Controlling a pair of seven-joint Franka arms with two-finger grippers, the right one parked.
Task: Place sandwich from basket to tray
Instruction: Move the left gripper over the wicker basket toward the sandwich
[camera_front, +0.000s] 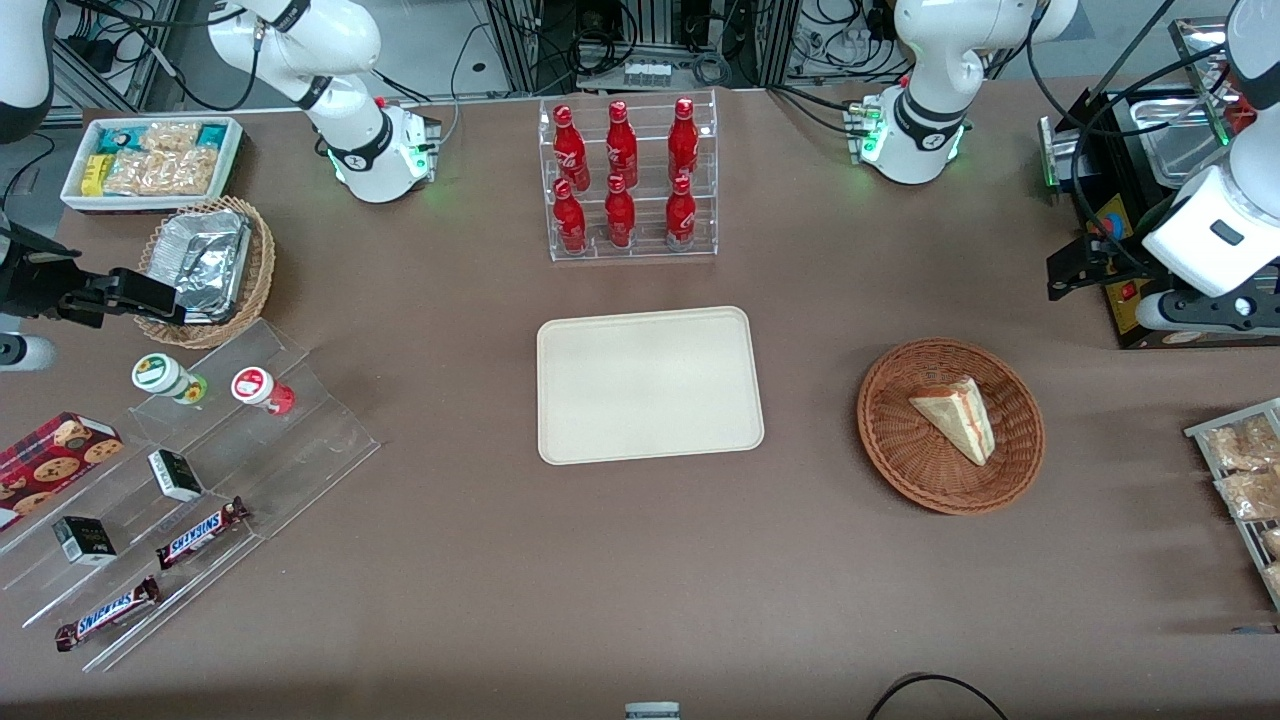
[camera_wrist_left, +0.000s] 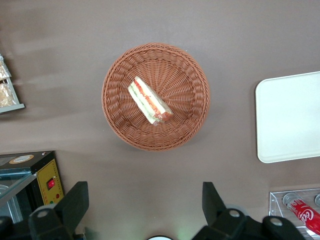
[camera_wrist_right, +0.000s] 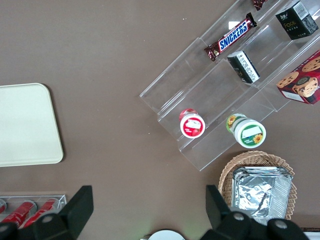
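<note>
Spread-open black claw (camera_wrist_left: 145, 210) hovers high above the table beside the triangular white-bread sandwich (camera_wrist_left: 149, 100) in its reddish-brown wicker basket (camera_wrist_left: 190, 125).

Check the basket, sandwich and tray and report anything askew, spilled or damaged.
Nothing stands out. The sandwich lies whole in the basket, the tray sits flat and bare, and the gripper hangs open above the table beside the basket.

One sandwich (camera_front: 955, 416), one basket (camera_front: 900, 440), one tray (camera_front: 648, 385), six red bottles (camera_front: 621, 175).
</note>
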